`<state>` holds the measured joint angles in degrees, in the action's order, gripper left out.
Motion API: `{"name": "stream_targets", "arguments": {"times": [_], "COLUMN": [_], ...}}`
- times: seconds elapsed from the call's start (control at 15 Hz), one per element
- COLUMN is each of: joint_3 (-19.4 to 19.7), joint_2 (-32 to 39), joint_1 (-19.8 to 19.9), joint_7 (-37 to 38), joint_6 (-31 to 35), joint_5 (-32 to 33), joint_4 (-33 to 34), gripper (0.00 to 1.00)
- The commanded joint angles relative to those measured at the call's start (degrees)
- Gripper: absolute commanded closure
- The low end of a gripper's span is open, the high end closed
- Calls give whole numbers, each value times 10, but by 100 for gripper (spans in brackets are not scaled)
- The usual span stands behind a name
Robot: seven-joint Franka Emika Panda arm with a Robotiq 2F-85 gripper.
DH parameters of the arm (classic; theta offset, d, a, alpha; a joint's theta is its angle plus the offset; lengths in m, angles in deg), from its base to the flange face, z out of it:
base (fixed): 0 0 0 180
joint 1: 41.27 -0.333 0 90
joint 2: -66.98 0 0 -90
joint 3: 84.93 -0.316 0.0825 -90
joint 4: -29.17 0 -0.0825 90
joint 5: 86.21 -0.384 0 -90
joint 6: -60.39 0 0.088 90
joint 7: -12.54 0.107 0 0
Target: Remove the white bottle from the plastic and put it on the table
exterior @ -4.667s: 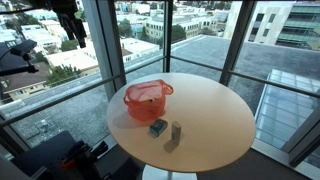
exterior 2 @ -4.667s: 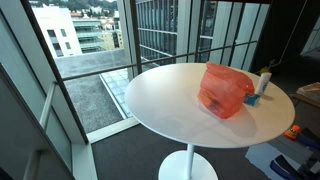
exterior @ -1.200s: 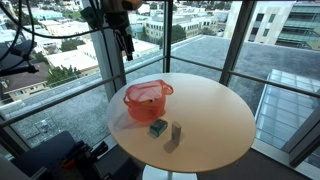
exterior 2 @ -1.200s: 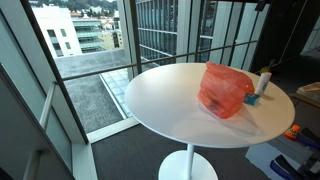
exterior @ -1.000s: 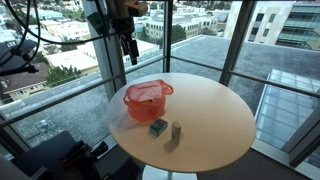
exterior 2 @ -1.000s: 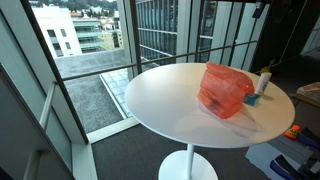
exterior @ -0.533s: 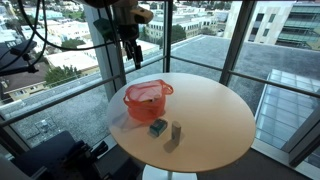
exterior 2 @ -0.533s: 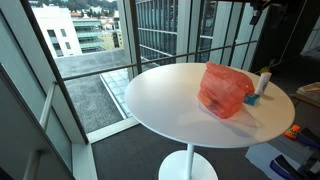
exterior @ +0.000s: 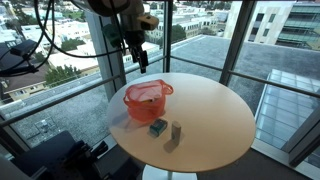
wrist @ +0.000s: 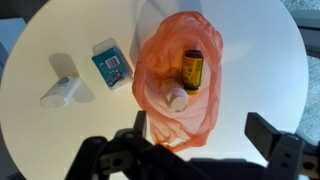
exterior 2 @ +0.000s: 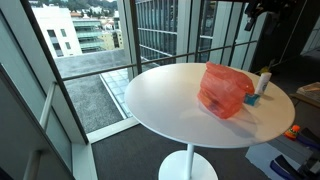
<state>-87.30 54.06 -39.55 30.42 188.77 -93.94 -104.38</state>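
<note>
The white bottle [wrist: 177, 97] is small and whitish and sits inside the red-orange plastic bag [wrist: 152, 62], just below the centre of the wrist view, its rounded top facing the camera; finer details are too small to tell. The bag is translucent with a wavy rim, open at the top, and stands upright on the desk [wrist: 250, 70]. In both exterior views it stands near the desk's edge: left of centre in one [exterior: 130, 103], right of centre in another [exterior 2: 222, 96]. The desk is large and round, with a smooth light beige top [exterior: 215, 115] [exterior 2: 160, 100].
</note>
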Motion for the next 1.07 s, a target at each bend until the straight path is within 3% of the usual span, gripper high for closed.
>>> {"name": "stream_targets", "arguments": {"times": [0.0, 0.4, 1.0], "joint_3": [9, 18, 21], "joint_2": [39, 81, 113], "joint_1": [6, 7, 0], "joint_7": [-4, 3, 0], "joint_6": [20, 31, 42], "joint_5": [22, 59, 71], "joint_4": [37, 72, 62], "gripper": [0, 0, 0]}}
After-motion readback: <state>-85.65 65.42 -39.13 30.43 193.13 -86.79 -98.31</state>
